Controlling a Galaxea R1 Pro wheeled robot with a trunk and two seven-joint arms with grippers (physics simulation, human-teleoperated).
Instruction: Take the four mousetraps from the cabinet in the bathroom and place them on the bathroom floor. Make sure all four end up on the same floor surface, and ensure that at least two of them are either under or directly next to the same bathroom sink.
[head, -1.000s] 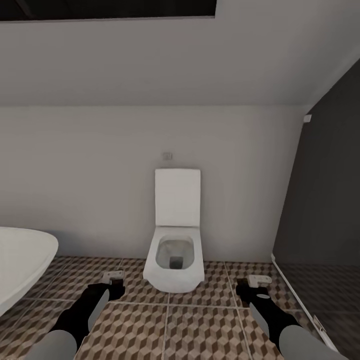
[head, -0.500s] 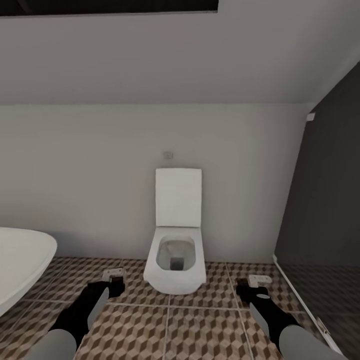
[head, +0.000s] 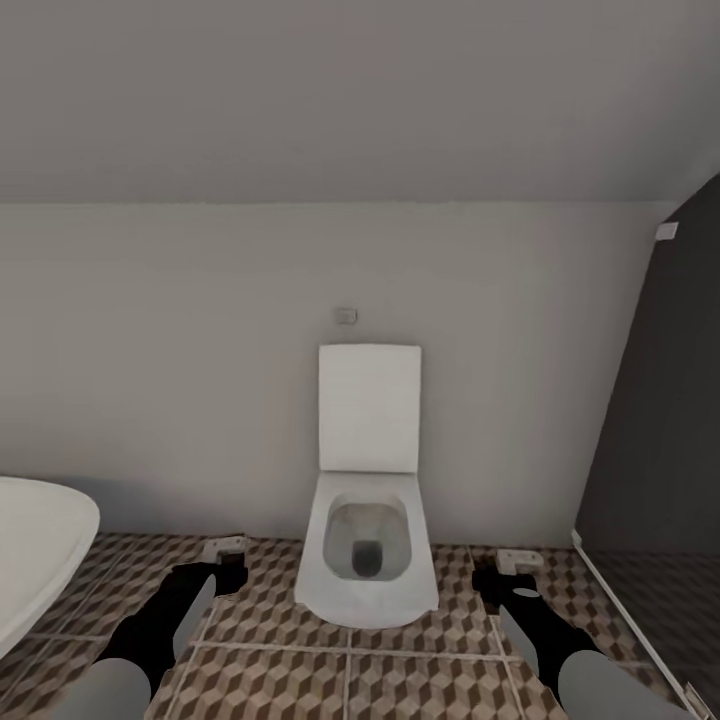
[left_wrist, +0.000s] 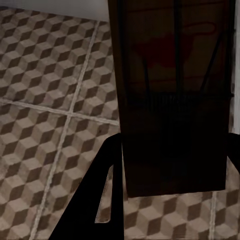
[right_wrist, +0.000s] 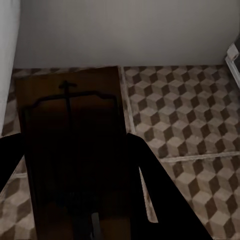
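Note:
My left gripper (head: 228, 562) hangs low over the cube-patterned bathroom floor (head: 400, 680), to the left of the toilet. It is shut on a brown wooden mousetrap (left_wrist: 175, 90) with dark wire parts and a red print, held between the black fingers (left_wrist: 107, 200). My right gripper (head: 507, 572) is to the right of the toilet, shut on a second mousetrap (right_wrist: 72, 145) with a wire bar on top. Both traps are held above the tiles (right_wrist: 190, 110). The cabinet is out of view.
A white toilet (head: 368, 540) with its lid up stands against the grey wall straight ahead. The rim of a white sink (head: 35, 550) curves in at the left. A dark shower partition (head: 660, 420) closes off the right side.
The camera has moved: the toilet now sits further right and larger in the picture, and the sink rim has slid left. Both arms keep the same pose with their traps.

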